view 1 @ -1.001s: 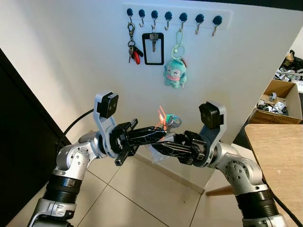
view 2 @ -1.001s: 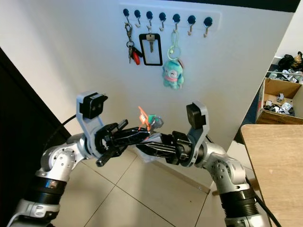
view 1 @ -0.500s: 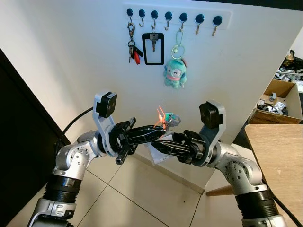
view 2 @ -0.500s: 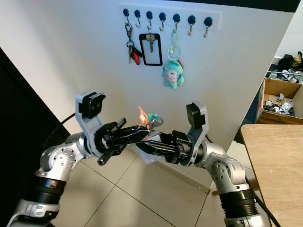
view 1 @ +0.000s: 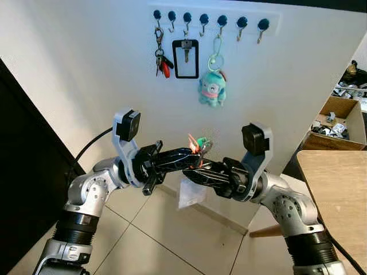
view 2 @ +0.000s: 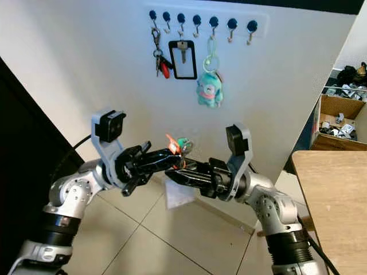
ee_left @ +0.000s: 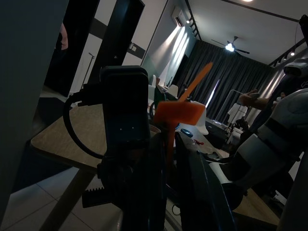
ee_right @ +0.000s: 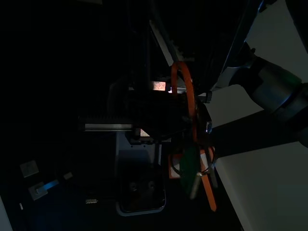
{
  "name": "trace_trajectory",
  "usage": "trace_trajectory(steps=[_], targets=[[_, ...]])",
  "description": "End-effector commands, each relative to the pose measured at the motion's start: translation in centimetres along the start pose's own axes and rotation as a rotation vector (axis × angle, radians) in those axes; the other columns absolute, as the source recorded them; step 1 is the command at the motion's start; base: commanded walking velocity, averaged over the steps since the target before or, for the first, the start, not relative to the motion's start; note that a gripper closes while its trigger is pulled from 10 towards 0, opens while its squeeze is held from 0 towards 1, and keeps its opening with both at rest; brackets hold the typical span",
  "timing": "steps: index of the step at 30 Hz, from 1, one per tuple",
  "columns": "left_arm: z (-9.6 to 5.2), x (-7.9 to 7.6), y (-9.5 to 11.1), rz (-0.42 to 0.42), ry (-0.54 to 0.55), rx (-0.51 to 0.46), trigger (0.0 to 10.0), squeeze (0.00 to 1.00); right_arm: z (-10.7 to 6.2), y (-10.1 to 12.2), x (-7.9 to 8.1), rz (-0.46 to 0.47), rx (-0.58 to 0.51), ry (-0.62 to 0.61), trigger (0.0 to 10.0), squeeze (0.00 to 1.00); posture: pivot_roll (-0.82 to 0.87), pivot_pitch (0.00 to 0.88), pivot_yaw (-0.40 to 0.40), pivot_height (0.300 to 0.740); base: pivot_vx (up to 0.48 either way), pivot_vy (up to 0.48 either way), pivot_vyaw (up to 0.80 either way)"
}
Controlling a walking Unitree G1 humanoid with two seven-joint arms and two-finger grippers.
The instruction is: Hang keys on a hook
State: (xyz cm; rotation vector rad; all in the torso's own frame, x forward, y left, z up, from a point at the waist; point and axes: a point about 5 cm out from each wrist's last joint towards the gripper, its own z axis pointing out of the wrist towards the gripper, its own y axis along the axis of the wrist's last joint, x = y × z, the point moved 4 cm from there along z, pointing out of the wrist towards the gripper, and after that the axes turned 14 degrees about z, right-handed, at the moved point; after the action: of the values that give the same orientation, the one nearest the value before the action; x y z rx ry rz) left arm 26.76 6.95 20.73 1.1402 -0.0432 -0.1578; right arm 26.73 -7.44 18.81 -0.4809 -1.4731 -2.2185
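Left eye view: seven hooks (view 1: 203, 19) in one row on a white wall rail, three of them loaded. From the robot's left: one key bunch with a red fob (view 1: 161, 61), one black frame tag (view 1: 185, 58) with a key inside it, one teal plush (view 1: 212, 89) on a green ring. Below the rail, two silver arms meeting tip to tip. Left gripper (view 1: 189, 156) clenched on the keys (view 1: 199, 145), held in mid-air well below the hooks and near the wall. Right gripper (view 1: 188, 172) just under it; cannot tell whether parted or closed. One pale translucent sheet (view 1: 191, 193) hanging beneath both. One cardboard box (view 1: 344, 123) and one wooden table (view 1: 335, 189) at the right.

Right eye view: same scene, same counts, keys (view 2: 178, 144) again at the left gripper's tip.

Left wrist view: not visible from the head, one orange tag (ee_left: 180, 108) rising between two dark fingers (ee_left: 192, 163) set close together; beyond, a room with a ceiling fan (ee_left: 232, 46).

Right wrist view: very dark. One orange loop (ee_right: 185, 91), one green tag (ee_right: 189, 166) and one key hanging beside it.
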Motion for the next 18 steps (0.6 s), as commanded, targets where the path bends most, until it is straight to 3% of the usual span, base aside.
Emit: trace_trajectory(steps=[1,18], targets=[[0.06,0.30,-0.37,-0.002,0.013,0.013,10.0,0.00,0.33,0.09,0.37,-0.016,-0.004,0.024,0.0,0.00,-0.14,0.039,0.098,0.740,0.000,0.000,0.00],[0.20,0.52,-0.06,0.021,0.021,0.008,10.0,0.00,0.36,-0.19,0.40,-0.021,0.015,0.017,0.0,0.00,-0.14,0.044,0.103,0.740,0.000,0.000,0.00]])
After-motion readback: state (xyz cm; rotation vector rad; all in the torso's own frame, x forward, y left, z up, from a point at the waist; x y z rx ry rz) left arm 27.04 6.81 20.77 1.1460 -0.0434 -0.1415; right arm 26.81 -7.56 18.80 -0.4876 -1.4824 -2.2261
